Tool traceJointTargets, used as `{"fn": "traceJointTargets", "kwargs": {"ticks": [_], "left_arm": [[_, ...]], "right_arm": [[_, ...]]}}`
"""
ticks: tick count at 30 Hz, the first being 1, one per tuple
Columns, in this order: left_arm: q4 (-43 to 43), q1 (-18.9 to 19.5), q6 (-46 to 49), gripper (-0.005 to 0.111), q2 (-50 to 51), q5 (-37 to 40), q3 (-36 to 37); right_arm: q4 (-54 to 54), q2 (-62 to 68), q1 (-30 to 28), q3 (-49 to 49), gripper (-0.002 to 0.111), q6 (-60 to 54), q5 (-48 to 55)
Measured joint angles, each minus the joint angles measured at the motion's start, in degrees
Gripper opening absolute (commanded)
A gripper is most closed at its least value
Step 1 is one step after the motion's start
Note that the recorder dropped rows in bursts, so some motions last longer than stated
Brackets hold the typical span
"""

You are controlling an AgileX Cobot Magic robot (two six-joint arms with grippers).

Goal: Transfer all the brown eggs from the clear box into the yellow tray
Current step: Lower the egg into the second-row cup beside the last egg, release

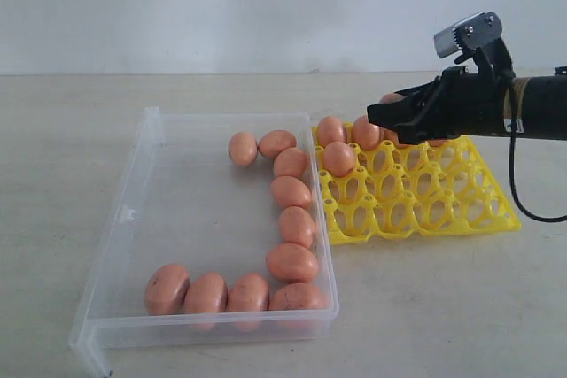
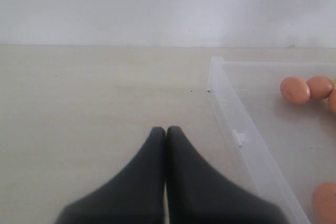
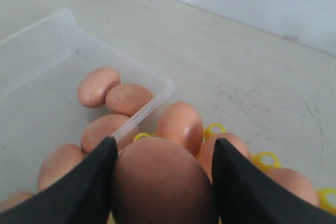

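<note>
Jaws of the left gripper (image 2: 166,132) are pressed fully together above the pale tabletop (image 2: 79,103), just outside the 9 o'clock wall of the large shallow box of clear plastic (image 1: 133,210). In the exterior view you see ten smooth brown eggs (image 1: 292,262) in this box: two at its 12 o'clock end, a column running down beside its 3 o'clock wall, and a row along its 6 o'clock wall. At 3 o'clock of the box, just beside it, lies the bright yellow openwork egg tray (image 1: 443,210). At least three eggs sit in cups at its 11 o'clock corner; you cannot count any behind the arm (image 1: 540,108). Over that corner you find the right gripper (image 3: 164,145), its black fingers (image 3: 89,182) set wide and clamped on one brown egg (image 3: 163,187), one finger on each side.
</note>
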Motion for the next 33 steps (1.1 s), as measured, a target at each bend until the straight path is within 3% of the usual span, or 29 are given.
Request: {"fn": "traceJointTargets", "kwargs": {"ticks": [4, 11, 33], "left_arm": [[0.00, 0.00, 0.00, -0.004, 0.00, 0.00, 0.00], [0.00, 0.00, 0.00, -0.004, 0.00, 0.00, 0.00], [0.00, 0.00, 0.00, -0.004, 0.00, 0.00, 0.00]], "right_arm": [[3.82, 2.25, 1.05, -1.59, 0.000, -4.16, 0.67], [-2.40, 6.26, 1.16, -5.52, 0.000, 1.96, 1.99], [-2.01, 11.13, 1.16, -6.87, 0.000, 2.44, -0.10]]}}
